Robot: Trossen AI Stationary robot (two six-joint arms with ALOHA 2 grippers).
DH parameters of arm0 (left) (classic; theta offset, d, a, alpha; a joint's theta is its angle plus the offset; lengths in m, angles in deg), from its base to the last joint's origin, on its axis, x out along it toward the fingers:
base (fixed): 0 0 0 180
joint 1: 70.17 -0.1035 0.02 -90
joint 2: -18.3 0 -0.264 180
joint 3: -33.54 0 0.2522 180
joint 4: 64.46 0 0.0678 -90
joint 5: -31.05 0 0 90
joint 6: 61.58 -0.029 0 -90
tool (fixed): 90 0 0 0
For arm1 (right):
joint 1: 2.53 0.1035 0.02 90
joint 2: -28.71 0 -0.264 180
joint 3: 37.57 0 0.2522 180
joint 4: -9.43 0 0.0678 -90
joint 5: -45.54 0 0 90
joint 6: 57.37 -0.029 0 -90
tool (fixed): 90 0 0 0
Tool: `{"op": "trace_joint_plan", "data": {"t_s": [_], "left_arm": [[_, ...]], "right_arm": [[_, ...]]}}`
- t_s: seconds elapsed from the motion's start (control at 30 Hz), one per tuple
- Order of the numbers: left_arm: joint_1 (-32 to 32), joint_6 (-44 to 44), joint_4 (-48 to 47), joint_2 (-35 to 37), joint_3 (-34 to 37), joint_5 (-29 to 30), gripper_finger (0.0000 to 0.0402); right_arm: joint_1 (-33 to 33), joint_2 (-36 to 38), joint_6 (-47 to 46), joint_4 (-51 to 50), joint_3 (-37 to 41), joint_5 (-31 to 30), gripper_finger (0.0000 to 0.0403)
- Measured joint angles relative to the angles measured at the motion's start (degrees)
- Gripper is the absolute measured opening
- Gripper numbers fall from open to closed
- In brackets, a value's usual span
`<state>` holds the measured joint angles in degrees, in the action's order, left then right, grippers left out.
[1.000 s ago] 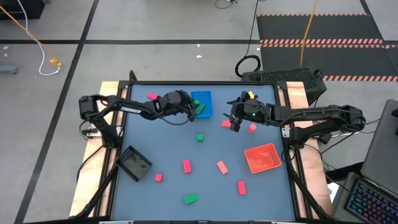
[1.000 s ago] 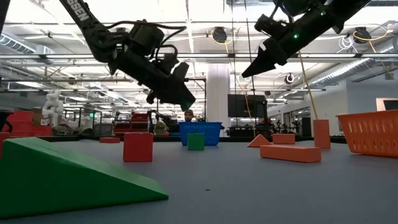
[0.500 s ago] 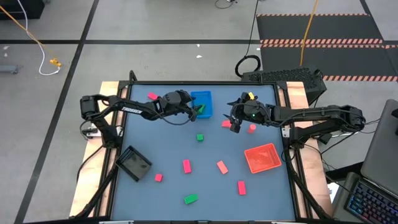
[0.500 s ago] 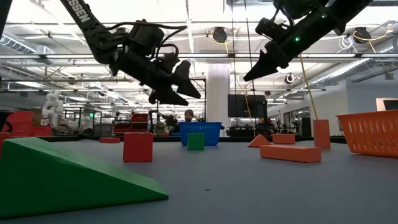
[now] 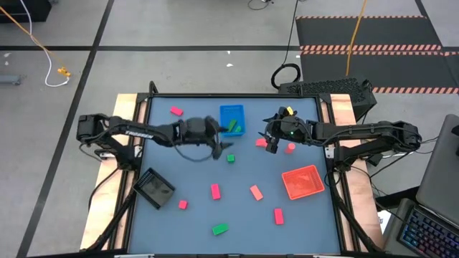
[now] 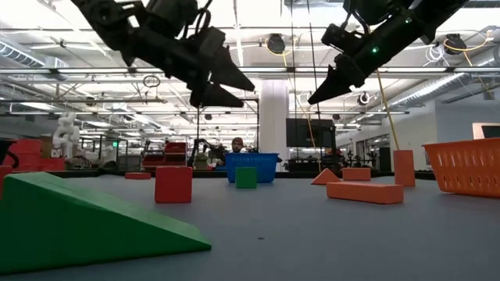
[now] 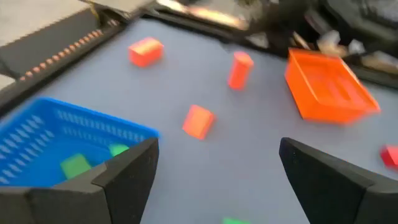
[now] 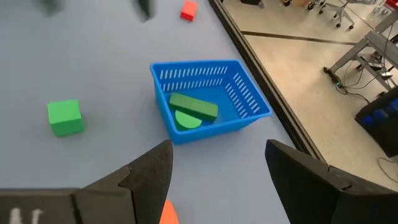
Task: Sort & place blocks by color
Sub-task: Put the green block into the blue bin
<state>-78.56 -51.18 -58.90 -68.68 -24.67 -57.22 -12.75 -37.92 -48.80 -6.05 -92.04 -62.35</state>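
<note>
My left gripper [image 5: 220, 147] hangs open and holds nothing, above the table just near of the blue tray [image 5: 232, 119]. Green blocks [image 8: 193, 109] lie inside that tray. A green cube [image 5: 231, 158] rests on the table close to the left gripper. My right gripper [image 5: 271, 145] is open too, in the air right of the blue tray, over a salmon block [image 5: 260, 142] and beside a pink one [image 5: 290, 148]. Other pink, salmon, red and green blocks [image 5: 215, 190] lie scattered toward the near edge.
The red tray [image 5: 301, 181] stands at the right and the black tray [image 5: 155, 188] at the near left. A pink block [image 5: 176, 111] lies at the far left. In the low view a green wedge [image 6: 86, 222] lies close to the camera.
My left gripper has opened at the blue tray and let go of a green block, which now lies in the tray. It has then drawn back from the tray toward the table's near edge, rising a little. My right gripper has kept still.
</note>
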Motion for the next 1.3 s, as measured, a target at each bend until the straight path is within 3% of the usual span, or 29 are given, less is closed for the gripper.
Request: {"op": "trace_joint_plan", "data": {"t_s": [0.3,0.83,1.07,1.17,1.3], "left_arm": [[7.5,-1.5,-1.0,-7.6,0.0,6.3,0.0337],[9.1,-6.5,3.8,-18.3,0.0,8.8,0.0337],[9.0,-6.5,4.8,-19.9,0.0,8.8,0.0337],[9.0,-6.1,4.9,-19.8,0.0,8.8,0.0325],[9.0,-5.6,4.8,-19.8,0.0,8.8,0.0281]], "right_arm": [[0.0,0.0,-1.8,0.3,0.0,0.0,0.0251],[0.0,0.0,-0.4,0.1,0.0,0.0,0.0251],[0.0,0.0,-0.4,0.1,0.0,0.0,0.0251],[0.0,0.0,-0.4,0.1,0.0,0.0,0.0251],[0.0,0.0,-0.4,0.1,0.0,0.0,0.0251]]}}
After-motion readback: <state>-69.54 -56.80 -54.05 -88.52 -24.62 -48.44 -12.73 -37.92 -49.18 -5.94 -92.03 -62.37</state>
